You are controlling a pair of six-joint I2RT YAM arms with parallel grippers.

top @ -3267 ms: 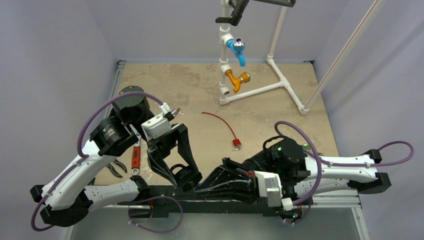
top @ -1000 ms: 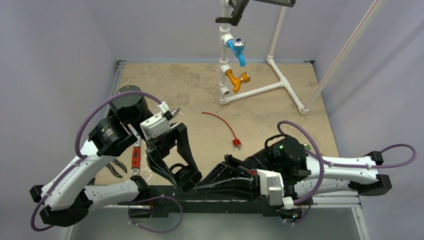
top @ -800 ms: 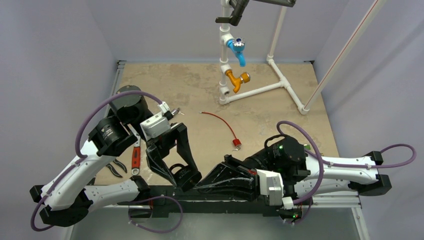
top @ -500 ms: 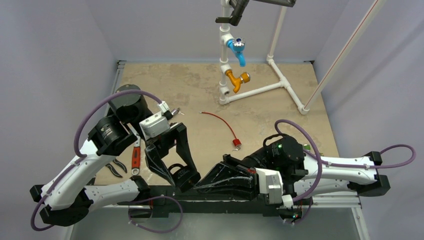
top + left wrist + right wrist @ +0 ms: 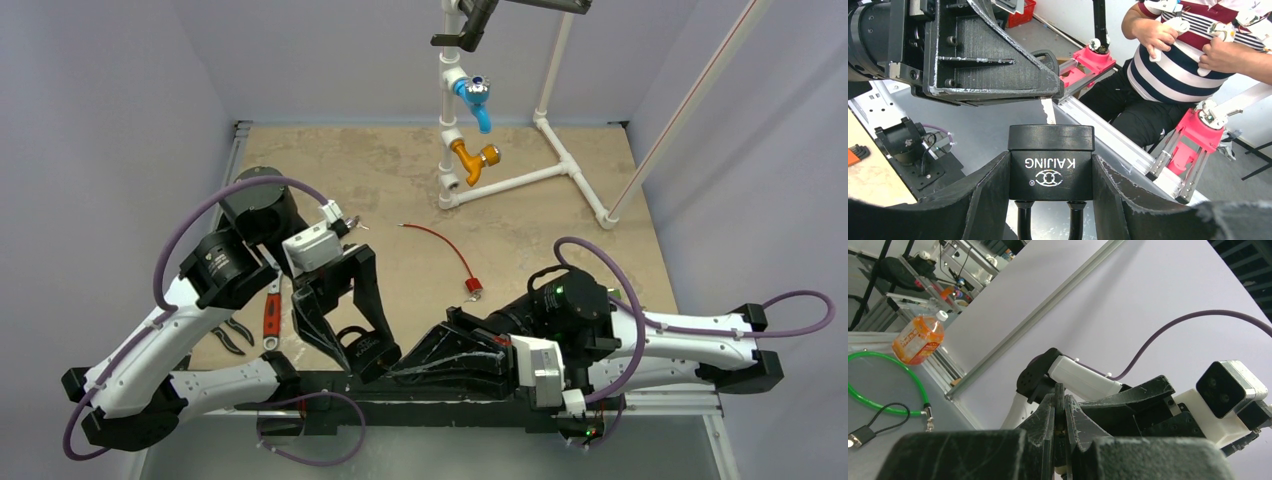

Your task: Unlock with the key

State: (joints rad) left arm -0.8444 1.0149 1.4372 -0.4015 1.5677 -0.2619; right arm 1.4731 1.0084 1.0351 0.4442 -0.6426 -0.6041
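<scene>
- Noted slight forward shift of right gripper (image 5: pixel 402 364) since earlier frames; now close beside left gripper (image 5: pixel 362 348), over near table (image 5: pixel 560 230) edge.
- Left gripper: clamped on sides of black padlock (image 5: pixel 1050 162), shackle toward wrist camera, lettering inverted.
- Right gripper: pinched tight on key (image 5: pixel 1048 110), blade protruding past fingertips.
- Key tip meeting padlock's far face, about centre; inserted or merely touching, cannot tell.
- Also on table: red cable (image 5: pixel 440 245), orange-handled wrench (image 5: pixel 271 315).

Tan stone-look table (image 5: pixel 400 190): red cable (image 5: pixel 445 245) lies mid, small red lock (image 5: pixel 471 289) at its near end. White PVC frame (image 5: pixel 530 178) w/ taps stands at back. Orange-handled wrench (image 5: pixel 271 315) + black pliers (image 5: pixel 232 338) near L edge.
</scene>
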